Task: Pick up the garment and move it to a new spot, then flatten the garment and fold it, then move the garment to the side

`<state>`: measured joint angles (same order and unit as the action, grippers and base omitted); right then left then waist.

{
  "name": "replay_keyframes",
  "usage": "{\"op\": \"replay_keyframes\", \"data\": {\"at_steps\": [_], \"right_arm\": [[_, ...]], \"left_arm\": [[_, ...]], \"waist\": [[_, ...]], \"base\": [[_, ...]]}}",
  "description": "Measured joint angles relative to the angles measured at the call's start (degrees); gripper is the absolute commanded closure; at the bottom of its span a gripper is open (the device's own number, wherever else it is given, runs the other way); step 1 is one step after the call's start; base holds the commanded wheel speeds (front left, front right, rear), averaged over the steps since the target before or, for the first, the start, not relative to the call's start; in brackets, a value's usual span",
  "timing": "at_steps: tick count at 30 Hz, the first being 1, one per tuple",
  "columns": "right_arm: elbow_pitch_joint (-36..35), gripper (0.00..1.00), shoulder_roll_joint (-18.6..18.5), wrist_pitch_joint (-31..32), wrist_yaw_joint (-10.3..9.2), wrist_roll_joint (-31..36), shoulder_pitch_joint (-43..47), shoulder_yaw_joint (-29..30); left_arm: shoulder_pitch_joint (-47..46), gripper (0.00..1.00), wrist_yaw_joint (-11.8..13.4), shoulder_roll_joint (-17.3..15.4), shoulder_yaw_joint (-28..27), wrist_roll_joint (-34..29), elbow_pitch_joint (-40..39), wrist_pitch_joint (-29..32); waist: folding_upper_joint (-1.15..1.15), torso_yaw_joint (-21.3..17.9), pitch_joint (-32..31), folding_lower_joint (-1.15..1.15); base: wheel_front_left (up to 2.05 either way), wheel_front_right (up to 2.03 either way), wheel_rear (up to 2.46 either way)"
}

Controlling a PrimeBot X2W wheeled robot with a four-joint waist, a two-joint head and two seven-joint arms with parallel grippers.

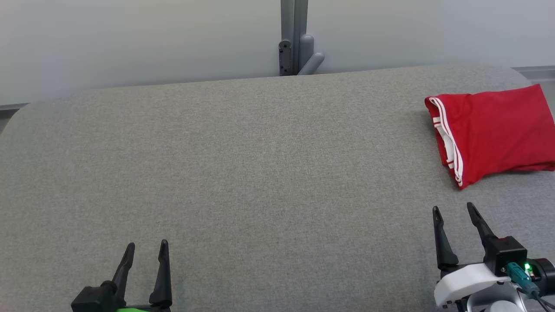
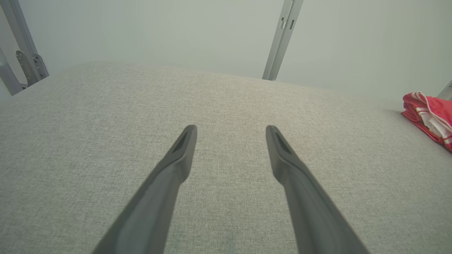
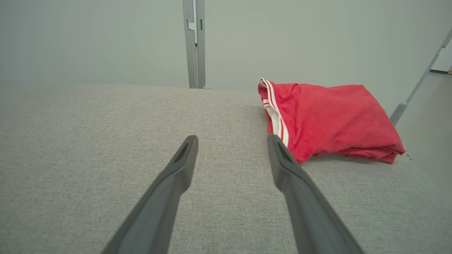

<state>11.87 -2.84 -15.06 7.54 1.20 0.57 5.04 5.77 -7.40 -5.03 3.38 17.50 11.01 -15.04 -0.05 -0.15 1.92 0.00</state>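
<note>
the red garment [image 1: 494, 130] lies folded at the right edge of the frame, on the grey table [image 1: 260, 173]. left gripper [image 1: 147, 243] and right gripper [image 1: 453, 206] sit low in the frame, wide open and empty. the move aside looks done; if not, the right gripper needs a short reach forward.

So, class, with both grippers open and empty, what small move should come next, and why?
Probably close both grippers and draw them back: the red garment already lies folded over at the right end of the table, just ahead of the right gripper and far from the left gripper.
</note>
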Motion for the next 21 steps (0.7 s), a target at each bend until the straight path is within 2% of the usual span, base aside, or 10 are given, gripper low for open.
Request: {"op": "replay_keyframes", "data": {"at_steps": [9, 10, 17, 21], "right_arm": [[1.2, 0.00, 0.3, 0.0, 0.01, 0.0, 0.6, -0.1], [1.2, 1.00, 0.3, 0.0, 0.01, 0.0, 0.6, -0.1], [4.5, 1.00, 0.9, 0.5, 0.01, -0.5, 1.1, -0.1], [5.0, 1.00, 1.0, 1.9, 0.01, -5.2, 1.1, 0.3]], "left_arm": [[0.6, 0.00, 0.0, 0.3, 0.1, 0.0, 1.0, 0.1], [0.6, 1.00, 0.0, 0.3, 0.1, 0.0, 1.0, 0.1], [1.3, 1.00, 0.0, 0.8, 0.5, 0.4, 3.9, 0.4], [1.3, 1.00, 0.0, 0.8, 0.4, 4.5, 3.9, 1.5]], "waist": [[0.00, 0.1, -0.2, 0.00], [0.00, 0.1, -0.2, 0.00], [0.00, 0.1, -0.2, 0.00], [0.00, 0.1, -0.2, 0.00]], "base": [[0.00, 0.00, 0.00], [0.00, 0.00, 0.00], [0.00, 0.00, 0.00], [0.00, 0.00, 0.00]]}}
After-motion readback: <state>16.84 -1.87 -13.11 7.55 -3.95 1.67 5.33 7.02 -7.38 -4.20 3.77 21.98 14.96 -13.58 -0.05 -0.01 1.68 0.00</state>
